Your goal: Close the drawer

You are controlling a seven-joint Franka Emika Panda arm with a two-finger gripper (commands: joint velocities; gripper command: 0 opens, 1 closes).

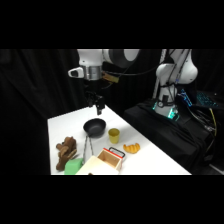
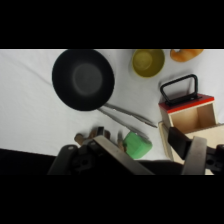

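One white counter (image 1: pixel 150 160) carries the whole set, with the arm's gripper (image 1: pixel 99 106) hanging above its far end, over one round black bowl (image 1: pixel 94 127). From the wrist view the gripper's two fingers (image 2: pixel 117 160) stand apart, spread wide, with nothing between them.

The single small tan wooden drawer with a red-rimmed front panel and a black loop handle (image 2: pixel 189 106) is pulled out of one pale beige box (image 1: pixel 95 165), which sits at the near edge of the counter. The drawer's tray shows open at the top, and its handle points toward the counter's middle.

Beside the drawer's front stands one yellow-green cup (image 2: pixel 148 62), and just past it lies one orange croissant-shaped toy (image 1: pixel 132 148). One pair of metal tongs (image 2: pixel 127 115) lies between the bowl and the box, one end touching the bowl's rim in the wrist view. One green block (image 2: pixel 137 145) lies near the box's left side, and one brown plush toy (image 1: pixel 65 150) rests next to it at the counter's left edge.
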